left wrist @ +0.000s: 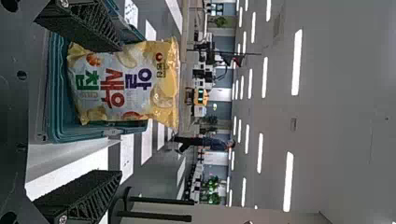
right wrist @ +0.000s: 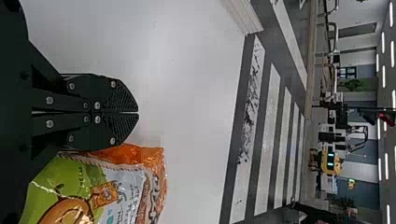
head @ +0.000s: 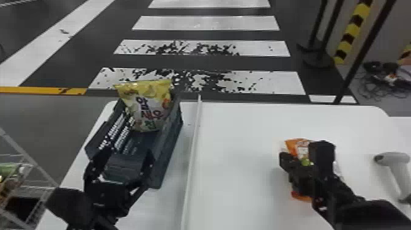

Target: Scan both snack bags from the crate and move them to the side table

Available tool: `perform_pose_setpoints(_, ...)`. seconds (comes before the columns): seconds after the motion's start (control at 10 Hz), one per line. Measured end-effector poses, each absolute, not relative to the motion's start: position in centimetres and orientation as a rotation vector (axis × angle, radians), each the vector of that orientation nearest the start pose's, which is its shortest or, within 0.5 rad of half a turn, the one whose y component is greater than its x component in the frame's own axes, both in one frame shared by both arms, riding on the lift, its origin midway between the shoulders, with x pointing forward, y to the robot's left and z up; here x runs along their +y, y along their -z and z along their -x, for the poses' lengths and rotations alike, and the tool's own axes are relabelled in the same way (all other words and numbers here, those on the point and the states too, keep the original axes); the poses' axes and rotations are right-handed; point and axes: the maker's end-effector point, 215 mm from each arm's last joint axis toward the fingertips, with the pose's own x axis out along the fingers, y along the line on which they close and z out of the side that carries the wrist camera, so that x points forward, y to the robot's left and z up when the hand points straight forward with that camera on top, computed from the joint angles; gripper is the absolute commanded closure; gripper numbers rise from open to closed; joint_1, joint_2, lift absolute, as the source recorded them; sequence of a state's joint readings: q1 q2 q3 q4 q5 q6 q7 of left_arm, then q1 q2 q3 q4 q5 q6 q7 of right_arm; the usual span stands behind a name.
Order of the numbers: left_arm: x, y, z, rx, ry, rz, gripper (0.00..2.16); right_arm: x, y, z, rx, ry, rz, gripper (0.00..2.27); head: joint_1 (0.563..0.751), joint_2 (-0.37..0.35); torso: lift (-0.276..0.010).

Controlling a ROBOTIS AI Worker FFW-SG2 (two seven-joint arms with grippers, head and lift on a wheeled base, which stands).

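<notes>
Head view has the left end effector (head: pixel 125 160) at the near end of the dark crate (head: pixel 174 143), its fingers spread wide and gripping nothing, while the yellow snack bag (head: pixel 148 105) leans upright inside the crate's far end. The right end effector (head: pixel 285 159) is narrow and empty, its two fingers pressed together in the right wrist view, just beside the orange-and-green snack bag (right wrist: pixel 100 186) on the white table (head: pixel 244 128). Well to the right of that bag, a pale handheld scanner (head: pixel 397 171) sits on the table.
</notes>
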State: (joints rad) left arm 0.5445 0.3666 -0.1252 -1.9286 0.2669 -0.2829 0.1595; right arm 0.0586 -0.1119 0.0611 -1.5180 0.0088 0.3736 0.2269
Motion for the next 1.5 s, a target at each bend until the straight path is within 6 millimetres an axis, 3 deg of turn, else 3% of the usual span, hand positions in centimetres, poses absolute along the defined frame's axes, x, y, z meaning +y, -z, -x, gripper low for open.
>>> perform_pose_setpoints(0.4,24.5,34.9,-42.0,-0.037,0.08,0.026,0.06,-20.9,52.1,-52.4,0.511,-0.257,0.075,2.2,0.695,0.042,-0.099)
perform_pose_setpoints(0.6,24.5,35.1,-42.0,-0.035,0.079,0.026,0.06,-20.0,51.7,-51.5,0.505,-0.278,0.064,2.19,0.695,0.048,-0.099)
perform_pose_setpoints(0.8,24.4,35.1,-42.1,-0.036,0.08,0.028,0.06,-17.5,49.4,-50.3,0.49,-0.335,0.038,2.19,0.695,0.079,-0.099)
perform_pose_setpoints(1.0,24.3,35.1,-42.1,-0.035,0.082,0.029,0.06,-17.2,45.8,-50.1,0.452,-0.342,0.022,2.19,0.695,0.09,-0.099)
perform_pose_setpoints(1.2,24.4,35.2,-42.1,-0.033,0.08,0.027,0.06,-20.5,43.5,-50.1,0.422,-0.285,0.015,2.19,0.695,0.055,-0.099)
perform_pose_setpoints(1.4,24.5,35.4,-42.1,-0.029,0.079,0.026,0.06,-24.3,43.5,-49.5,0.423,-0.22,-0.002,2.19,0.695,0.014,-0.099)
perform_pose_setpoints(1.5,24.5,35.5,-42.1,-0.028,0.079,0.026,0.06,-25.3,43.7,-49.0,0.423,-0.208,-0.012,2.19,0.695,-0.005,-0.099)
